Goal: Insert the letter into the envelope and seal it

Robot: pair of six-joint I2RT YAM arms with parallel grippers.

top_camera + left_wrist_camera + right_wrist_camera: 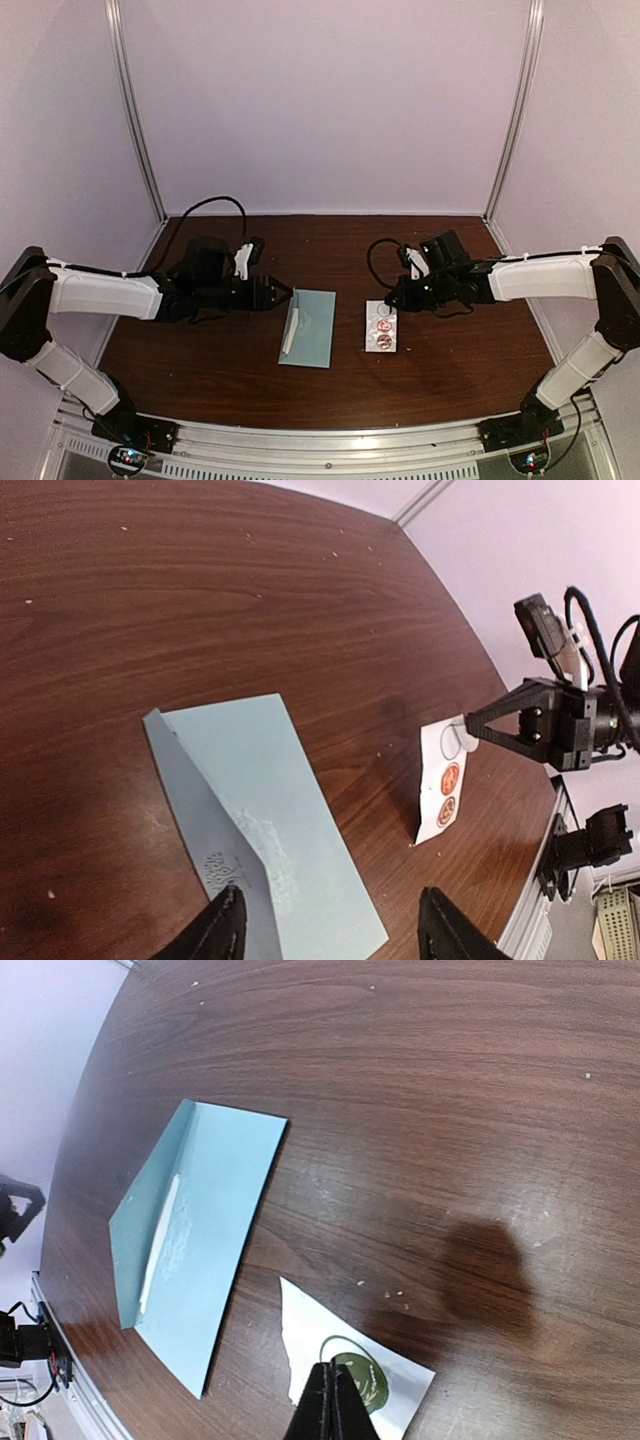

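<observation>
On the table (450,380), at centre: envelope (315,335), light blue, lying flat, flap (195,800) standing up along its left side; letter (290,330) judged already inside, only a pale sliver showing at the flap line. Near it on the right, apart: sticker sheet (381,326) with round seals. Step in hand, by judgement: sealing, fetching a seal. Right gripper (335,1392): arm low, fingers pinched together over a dark round seal (362,1382); grip on it unclear. Left gripper (330,930): jaws moderately wide, holding nothing, hovering low at the envelope's left edge. Next move calls for peeling the seal clean and pressing it across the flap tip
</observation>
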